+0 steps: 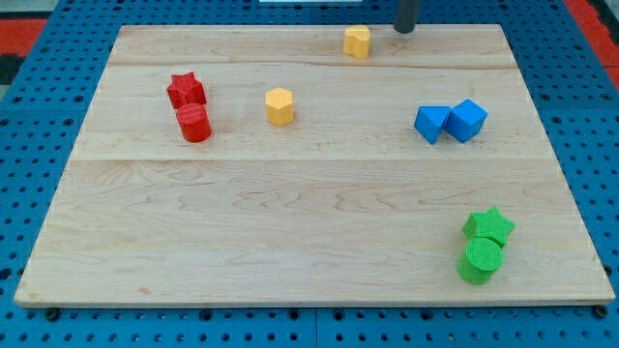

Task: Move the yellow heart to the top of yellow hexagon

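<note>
The yellow heart lies near the board's top edge, a little right of the middle. The yellow hexagon lies lower and to the left of it, well apart. My tip is at the board's top edge, a short way to the right of the yellow heart and not touching it.
A red star and a red cylinder sit together at the left. A blue triangle and a blue cube touch at the right. A green star and a green cylinder sit at the bottom right. The wooden board lies on a blue pegboard.
</note>
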{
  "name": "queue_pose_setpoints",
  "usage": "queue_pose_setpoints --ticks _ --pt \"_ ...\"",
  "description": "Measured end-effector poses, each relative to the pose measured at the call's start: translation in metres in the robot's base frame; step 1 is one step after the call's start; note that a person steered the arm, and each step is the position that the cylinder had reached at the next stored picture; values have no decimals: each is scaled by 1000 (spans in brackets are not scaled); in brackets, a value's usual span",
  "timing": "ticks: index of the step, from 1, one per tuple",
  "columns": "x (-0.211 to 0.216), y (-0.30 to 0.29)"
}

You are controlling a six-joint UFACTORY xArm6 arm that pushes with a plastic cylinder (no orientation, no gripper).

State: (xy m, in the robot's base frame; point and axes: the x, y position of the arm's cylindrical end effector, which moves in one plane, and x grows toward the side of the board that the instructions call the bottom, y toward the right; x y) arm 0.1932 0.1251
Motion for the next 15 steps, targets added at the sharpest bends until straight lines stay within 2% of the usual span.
queue_pose_setpoints --ticks 1,2,3,5,7,8,9,11,13,14,15 --pt "27 -28" --pt "32 -82" --pt "17 -86" --pt "42 -152" --pt "53 -81" --pt "89 -81" --pt "112 -124" --pt "79 -33" --pt "64 -140" --pt "90 -168" --pt "124 -168"
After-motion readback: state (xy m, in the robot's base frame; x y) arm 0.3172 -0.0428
